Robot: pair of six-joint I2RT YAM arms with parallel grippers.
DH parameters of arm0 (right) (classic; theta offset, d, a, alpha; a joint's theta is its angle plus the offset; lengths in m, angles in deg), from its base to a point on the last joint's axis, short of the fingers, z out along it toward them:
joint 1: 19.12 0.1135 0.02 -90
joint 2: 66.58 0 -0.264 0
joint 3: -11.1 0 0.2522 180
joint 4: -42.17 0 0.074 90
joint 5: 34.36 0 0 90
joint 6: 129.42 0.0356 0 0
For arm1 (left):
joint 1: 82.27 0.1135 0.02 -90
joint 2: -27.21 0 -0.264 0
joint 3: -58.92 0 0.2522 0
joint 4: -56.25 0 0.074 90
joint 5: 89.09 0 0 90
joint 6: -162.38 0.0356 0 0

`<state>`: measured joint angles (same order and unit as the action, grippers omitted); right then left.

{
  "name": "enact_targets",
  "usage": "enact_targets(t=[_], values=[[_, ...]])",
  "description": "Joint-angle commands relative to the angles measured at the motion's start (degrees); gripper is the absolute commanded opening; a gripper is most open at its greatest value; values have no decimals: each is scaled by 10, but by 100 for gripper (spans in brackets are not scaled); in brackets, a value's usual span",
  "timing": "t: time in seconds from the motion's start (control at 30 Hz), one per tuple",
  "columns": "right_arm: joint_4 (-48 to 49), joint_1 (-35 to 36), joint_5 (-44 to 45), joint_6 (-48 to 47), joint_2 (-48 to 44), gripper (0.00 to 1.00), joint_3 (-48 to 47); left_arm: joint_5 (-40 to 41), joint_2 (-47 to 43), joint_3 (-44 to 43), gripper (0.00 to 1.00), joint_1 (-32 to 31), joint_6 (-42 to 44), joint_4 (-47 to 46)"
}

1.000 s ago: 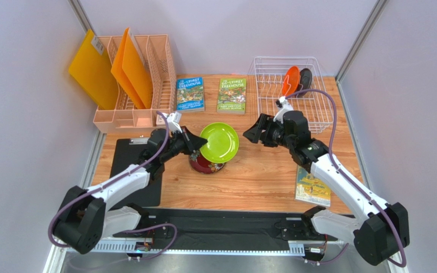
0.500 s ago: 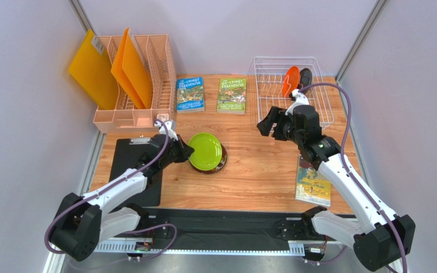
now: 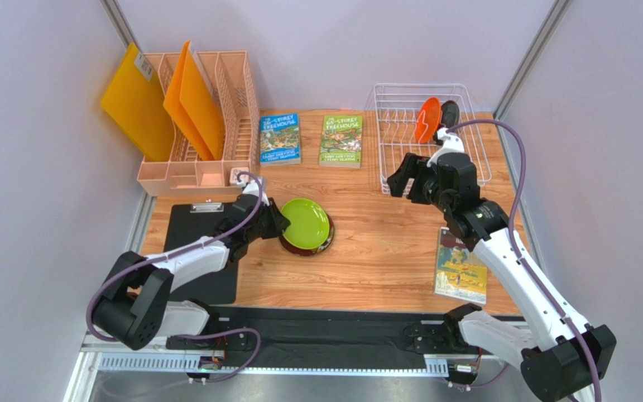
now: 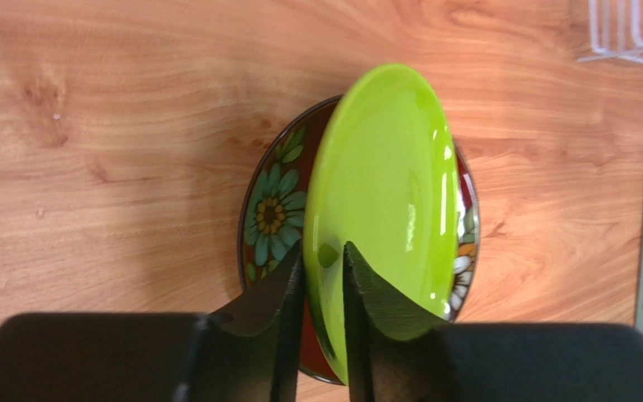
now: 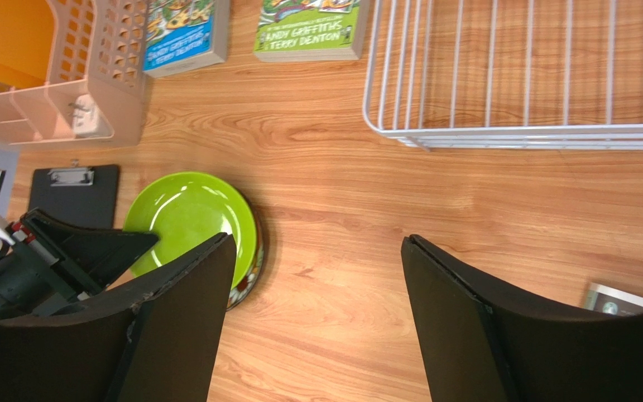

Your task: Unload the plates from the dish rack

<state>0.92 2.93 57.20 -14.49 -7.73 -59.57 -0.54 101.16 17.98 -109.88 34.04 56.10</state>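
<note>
A broad strip of bare table (image 3: 379, 247) is left free between the lime green plate (image 3: 305, 222) and the dish rack (image 3: 394, 117), whose left half is unoccupied, its right end being blocked by the upright orange plate (image 3: 426, 119) and dark plate (image 3: 448, 113) and its near edge overhung by the wide-spread right gripper (image 3: 404, 181).
</note>
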Motion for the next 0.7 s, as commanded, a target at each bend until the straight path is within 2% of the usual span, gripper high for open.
enact_targets(t=[0.0,0.07,0.2,0.3,0.47,0.57,0.6,0.67], values=[[-9,-9,62,-33,11,80,-43,-5,19,-9,33,-1,16,10],[-14,-20,78,-34,16,81,-51,-4,21,-9,38,-1,14,11],[-8,-41,72,-23,23,81,-54,-5,33,-16,41,-1,10,21],[-6,-56,74,-29,35,82,-65,0,32,-20,49,-1,11,38],[-6,-80,135,-47,74,83,-90,19,7,-23,55,-1,15,76],[22,-98,172,-53,107,87,-106,51,-15,-33,56,-1,25,111],[58,-103,193,-55,115,88,-106,64,-23,-32,57,-1,30,118],[94,-129,184,-58,157,89,-121,78,-53,-34,58,-1,35,134]])
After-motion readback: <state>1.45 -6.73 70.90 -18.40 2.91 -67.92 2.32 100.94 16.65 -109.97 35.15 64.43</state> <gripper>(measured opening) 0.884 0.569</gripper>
